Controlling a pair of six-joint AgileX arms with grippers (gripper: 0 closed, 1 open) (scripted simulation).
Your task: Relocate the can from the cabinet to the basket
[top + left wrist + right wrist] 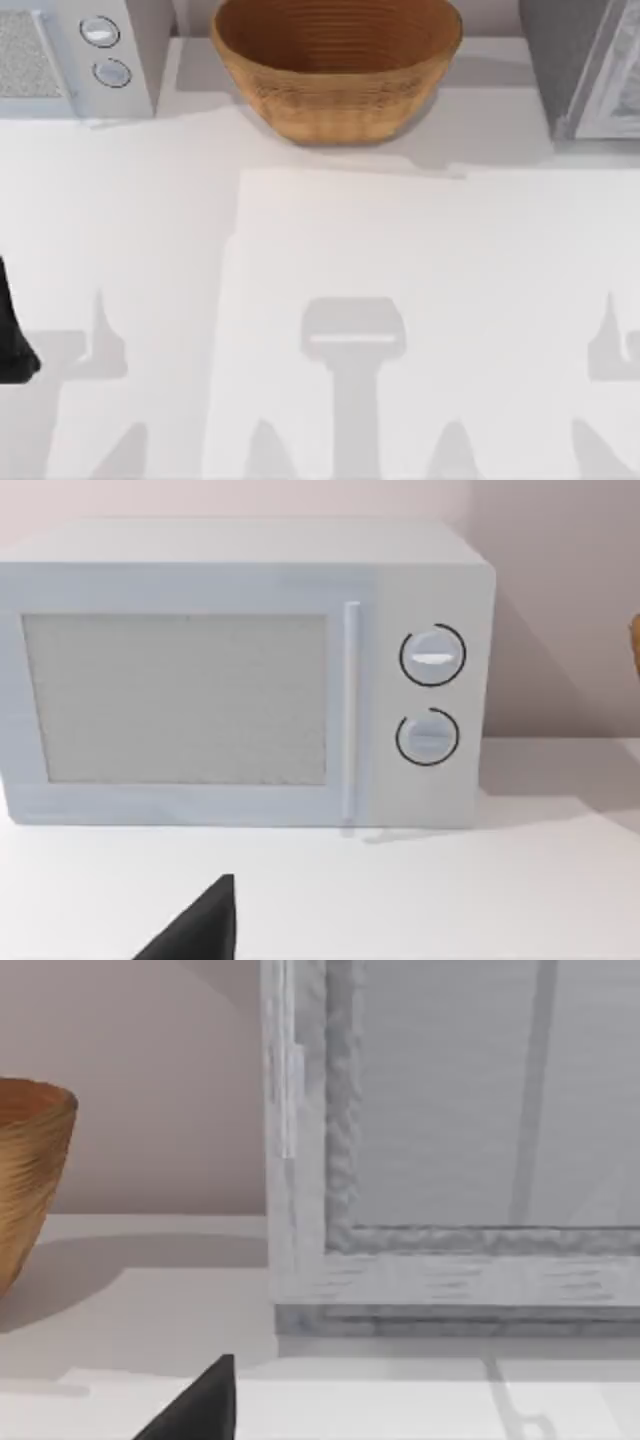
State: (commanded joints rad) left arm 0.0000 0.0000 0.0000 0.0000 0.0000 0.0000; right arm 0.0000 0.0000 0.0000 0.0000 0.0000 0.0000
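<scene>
**Two arms parked, cabinet shut, can unseen**

Left to right on the table: white appliance [70,55] with two knobs sits far left at the back, not part of the job. My left arm is a dark shape at the table's left edge; left gripper [195,925] shows as one dark tip facing the appliance, so I cannot tell how the jaws stand.

Basket [335,65] sits back centre, empty, mouth up to take a drop.

Cabinet [590,70] stands far right, door [450,1130] closed. The can is presumably behind it, hidden.

Right gripper [195,1405] faces that door, near it; jaws likewise unreadable. Likely first step — open the door.
</scene>
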